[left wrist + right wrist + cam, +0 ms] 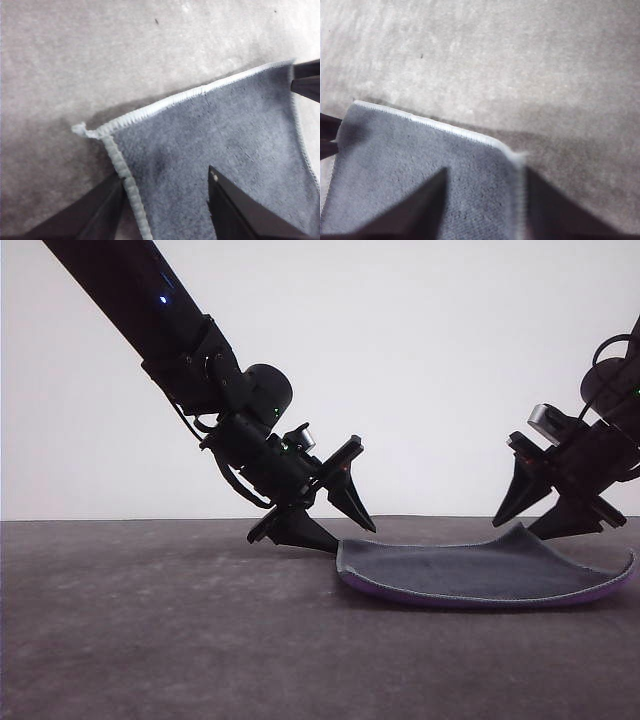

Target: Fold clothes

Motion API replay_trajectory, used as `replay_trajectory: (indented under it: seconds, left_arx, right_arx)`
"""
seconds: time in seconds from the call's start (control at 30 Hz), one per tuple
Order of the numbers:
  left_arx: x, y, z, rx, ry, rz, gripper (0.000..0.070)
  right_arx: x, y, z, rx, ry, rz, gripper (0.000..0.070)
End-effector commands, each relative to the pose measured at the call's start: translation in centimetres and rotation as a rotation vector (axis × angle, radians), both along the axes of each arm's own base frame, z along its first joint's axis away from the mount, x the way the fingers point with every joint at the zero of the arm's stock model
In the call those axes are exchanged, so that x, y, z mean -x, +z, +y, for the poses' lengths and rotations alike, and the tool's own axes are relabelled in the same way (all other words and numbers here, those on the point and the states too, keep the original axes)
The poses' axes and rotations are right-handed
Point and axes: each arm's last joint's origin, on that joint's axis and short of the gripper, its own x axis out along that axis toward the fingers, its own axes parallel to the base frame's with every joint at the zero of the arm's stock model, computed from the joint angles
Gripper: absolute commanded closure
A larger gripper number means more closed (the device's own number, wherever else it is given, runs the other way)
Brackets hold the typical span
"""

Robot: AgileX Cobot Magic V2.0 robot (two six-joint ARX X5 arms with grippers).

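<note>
Lying on the grey tabletop (150,620) I see the cloth (480,575), dark grey face up, purple along its near underside, pale stitched edging, corners lifted. I can't tell whether any finger touches it. Left gripper (345,535) angles down at its left corner, jaws spread; right gripper (530,525) likewise, spread, at the far right.

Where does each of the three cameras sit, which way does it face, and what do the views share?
Front view: low at table height, facing forward; both arms, left tool and right tool at the cloth.
Left wrist view: on the left arm, looking down at a cloth corner; its fingers straddle the stitched edge.
Right wrist view: on the right arm, looking down at another corner; blurred fingers straddle the edge.
Shared: the cloth, grey face up, on the table.
</note>
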Motion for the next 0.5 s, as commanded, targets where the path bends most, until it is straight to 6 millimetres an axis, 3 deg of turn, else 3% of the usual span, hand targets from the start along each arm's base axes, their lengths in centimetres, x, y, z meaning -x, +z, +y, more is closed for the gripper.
replay_trajectory:
  seconds: [0.0, 0.1, 0.23, 0.47]
  left_arx:
    - [-0.44, -0.97, -0.43, -0.006, 0.005, -0.002, 0.0485]
    - [-0.5, -0.93, -0.43, -0.01, 0.013, -0.011, 0.0598]
    - [-0.54, -0.91, -0.44, -0.016, 0.019, -0.02, 0.0682]
    - [-0.59, -0.92, -0.36, -0.023, 0.014, -0.033, 0.069]
  right_arx:
    - [-0.59, -0.59, -0.01, -0.004, 0.0, 0.006, 0.0598]
    - [-0.59, -0.59, -0.01, -0.002, -0.001, 0.007, 0.065]
    - [-0.59, -0.6, -0.04, 0.002, -0.005, 0.008, 0.0689]
    - [-0.51, -0.63, -0.18, -0.006, -0.002, 0.015, 0.0692]
